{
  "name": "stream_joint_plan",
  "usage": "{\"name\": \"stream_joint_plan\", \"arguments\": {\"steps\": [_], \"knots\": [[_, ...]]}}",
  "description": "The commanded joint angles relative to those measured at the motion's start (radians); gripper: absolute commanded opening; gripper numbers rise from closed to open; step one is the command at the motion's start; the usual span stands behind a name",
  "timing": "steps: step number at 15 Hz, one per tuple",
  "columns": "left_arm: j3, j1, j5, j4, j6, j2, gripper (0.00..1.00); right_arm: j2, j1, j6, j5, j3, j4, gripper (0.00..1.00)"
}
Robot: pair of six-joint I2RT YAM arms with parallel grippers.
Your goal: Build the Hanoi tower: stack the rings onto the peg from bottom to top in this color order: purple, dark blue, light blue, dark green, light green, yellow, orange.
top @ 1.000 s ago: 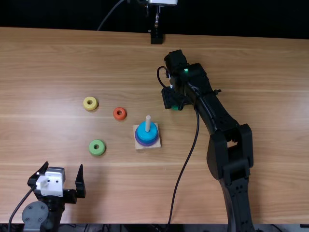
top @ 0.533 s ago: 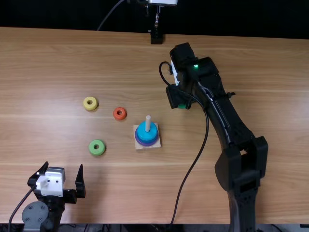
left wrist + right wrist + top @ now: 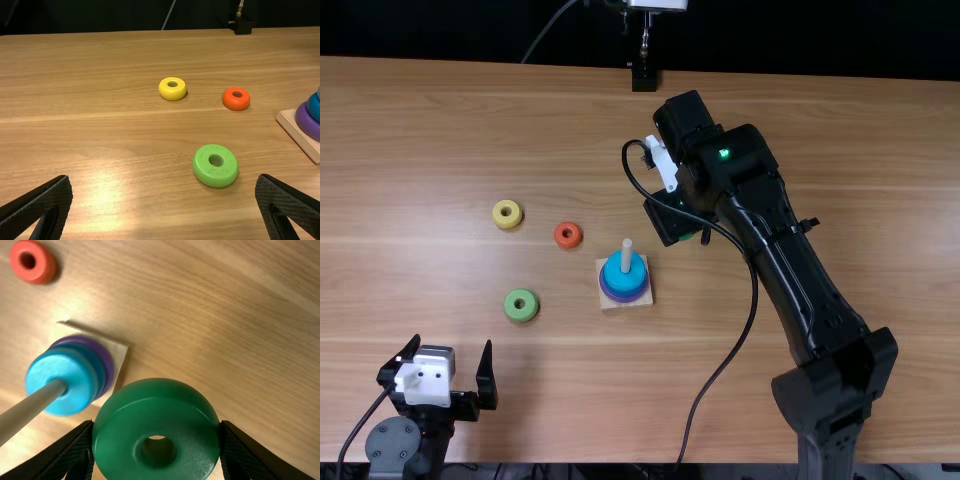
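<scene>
My right gripper (image 3: 672, 220) hangs just behind and right of the peg stack. In the right wrist view, the gripper (image 3: 156, 427) is shut on the dark green ring (image 3: 155, 412), its hole showing. The wooden peg (image 3: 627, 252) stands on a square base (image 3: 646, 298) holding the purple ring (image 3: 106, 360), dark blue ring (image 3: 93, 359) and light blue ring (image 3: 60, 365). Yellow (image 3: 507, 214), orange (image 3: 568, 235) and light green (image 3: 521, 305) rings lie flat on the left. My left gripper (image 3: 452, 344) is open at the near left; its wrist view shows the gripper (image 3: 164, 178) short of the light green ring (image 3: 215, 166).
A black stand (image 3: 644, 76) rises at the table's far edge. The right arm's cable (image 3: 753, 300) loops down between the stack and that arm. The right forearm spans the table (image 3: 520, 120) right of the stack.
The right gripper has turned and come slightly nearer the stack with the dark green ring, while its elbow has swung to the right. The left arm and the other rings have kept still.
</scene>
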Motion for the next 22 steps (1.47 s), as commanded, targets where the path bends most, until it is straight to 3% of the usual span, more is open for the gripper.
{"name": "stream_joint_plan", "arguments": {"steps": [1, 7, 13, 22], "knots": [[-0.112, -0.008, 0.004, -0.077, -0.006, -0.012, 1.0, -0.04, 0.022, -0.025, -0.013, 0.05, -0.033, 0.0], [-0.112, -0.008, 0.004, -0.077, -0.006, -0.012, 1.0, -0.04, 0.103, -0.023, -0.013, 0.219, -0.11, 0.0], [-0.112, -0.008, 0.004, -0.077, -0.006, -0.012, 1.0, -0.04, 0.179, -0.023, -0.013, 0.238, -0.149, 0.0], [-0.112, -0.008, 0.004, -0.077, -0.006, -0.012, 1.0, -0.029, 0.183, -0.02, -0.013, 0.224, -0.14, 0.0]]}}
